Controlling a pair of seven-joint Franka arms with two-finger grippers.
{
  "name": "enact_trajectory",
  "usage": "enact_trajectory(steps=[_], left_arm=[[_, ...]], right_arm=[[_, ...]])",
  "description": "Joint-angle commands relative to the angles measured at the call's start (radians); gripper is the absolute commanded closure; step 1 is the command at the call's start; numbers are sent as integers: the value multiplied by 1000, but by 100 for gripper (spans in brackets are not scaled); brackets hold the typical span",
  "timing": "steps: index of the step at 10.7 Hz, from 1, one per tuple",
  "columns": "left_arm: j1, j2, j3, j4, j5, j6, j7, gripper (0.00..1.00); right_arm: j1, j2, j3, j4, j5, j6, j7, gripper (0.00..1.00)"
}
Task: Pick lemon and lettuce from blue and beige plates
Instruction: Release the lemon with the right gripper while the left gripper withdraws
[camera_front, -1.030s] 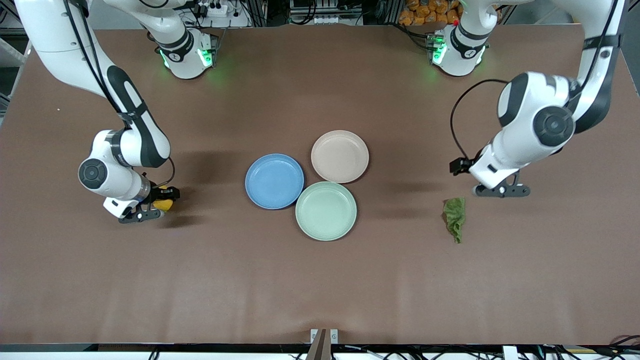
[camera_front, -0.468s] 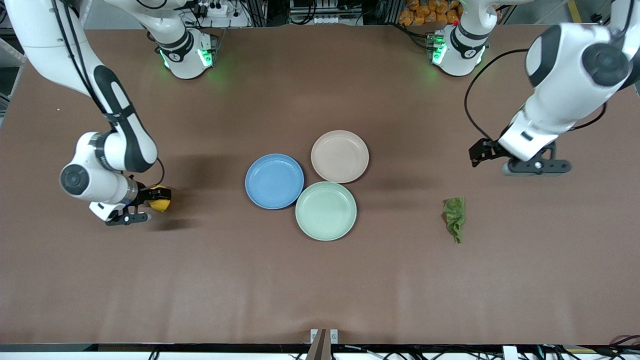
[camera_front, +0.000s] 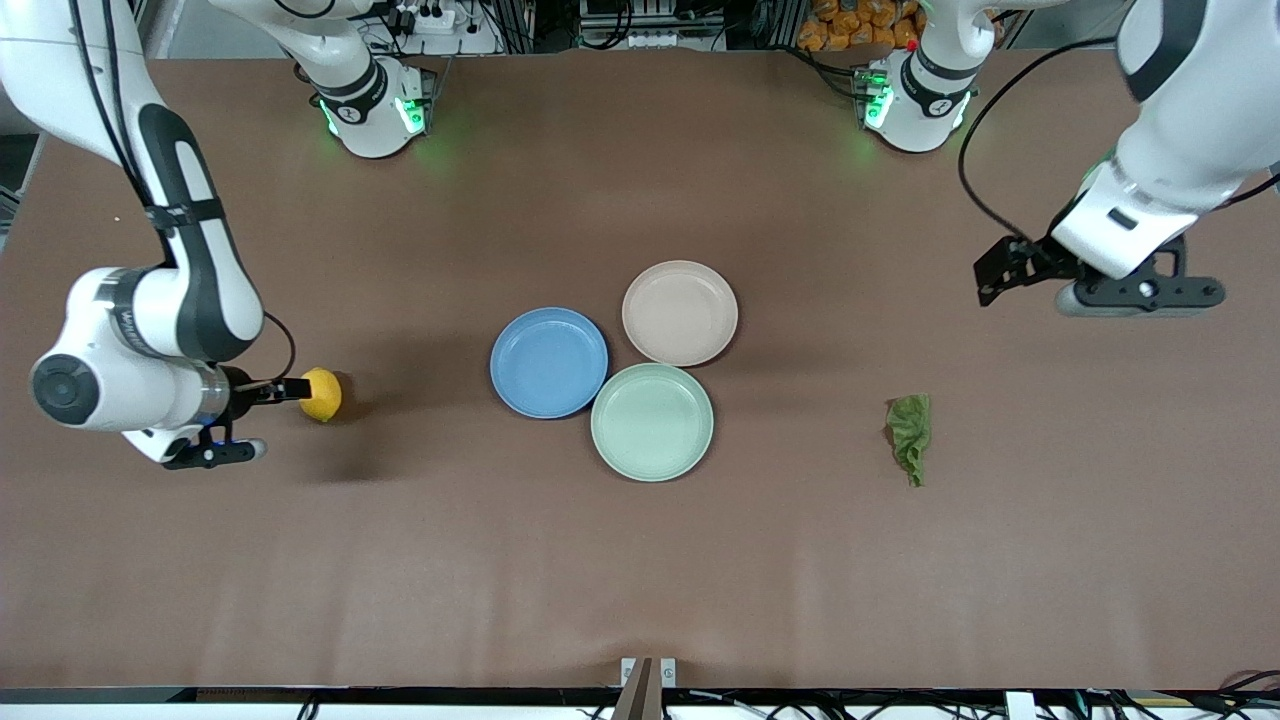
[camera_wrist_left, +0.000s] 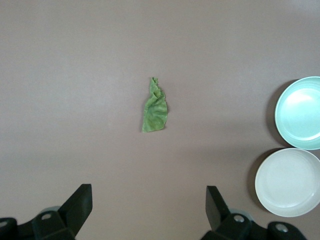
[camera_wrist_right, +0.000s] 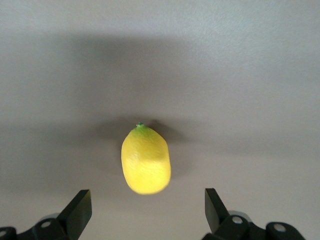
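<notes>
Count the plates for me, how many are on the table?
3, all touching in a cluster mid-table: the beige plate farthest from the front camera, the blue plate toward the right arm's end, the mint-green plate nearest the camera. All are empty.

The setting is a robotics laboratory. Two white robot arms are bolted by their bases (camera_front: 375, 105) to a brown covered surface (camera_front: 640, 560), with green status lights lit at each base. Past the surface edge stand aluminium frame rails, a power strip (camera_front: 432, 18) and bundled cables. A camera mount (camera_front: 647, 682) sits at the near edge.
</notes>
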Motion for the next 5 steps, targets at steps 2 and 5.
enact_trajectory(steps=[2,5], left_arm=[[0,7,1,111,-9,-119,29,0],[2,8,1,176,11,-197,49,0]], right_arm=[[-13,1,13,175,8,-200,14,0],[-15,-39,13,230,-5,-268,11,0]])
